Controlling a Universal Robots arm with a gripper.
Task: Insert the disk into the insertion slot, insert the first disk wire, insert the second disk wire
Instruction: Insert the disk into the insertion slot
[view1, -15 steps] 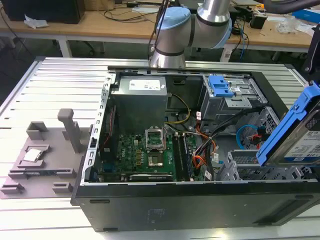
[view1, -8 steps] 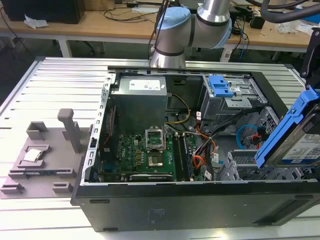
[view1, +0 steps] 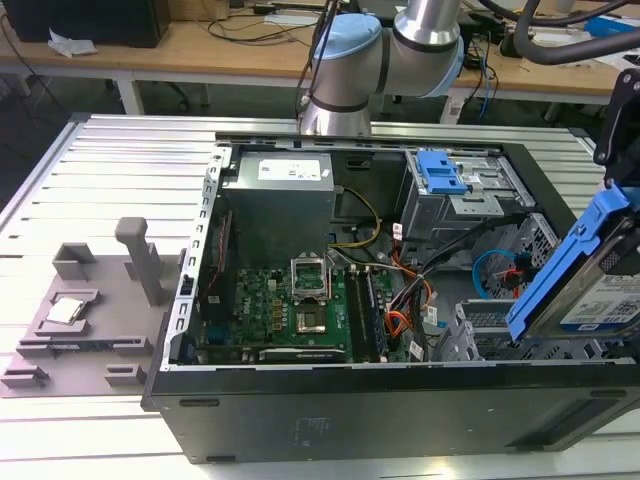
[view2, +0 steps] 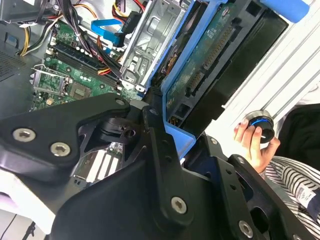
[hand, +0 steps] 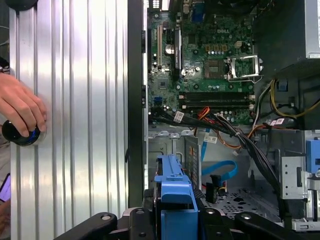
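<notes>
Claw: clenched on the disk, gripping its blue frame from both sides. Disk: held tilted in the air just above the insertion slot, at the open computer case's end on the exterior view's right; not yet seated. Case: lying on ribbed metal desk. Person's hand: on black knob.

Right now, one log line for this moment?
gripper: shut on disk | disk: tilted over slot | inserted: no
</notes>
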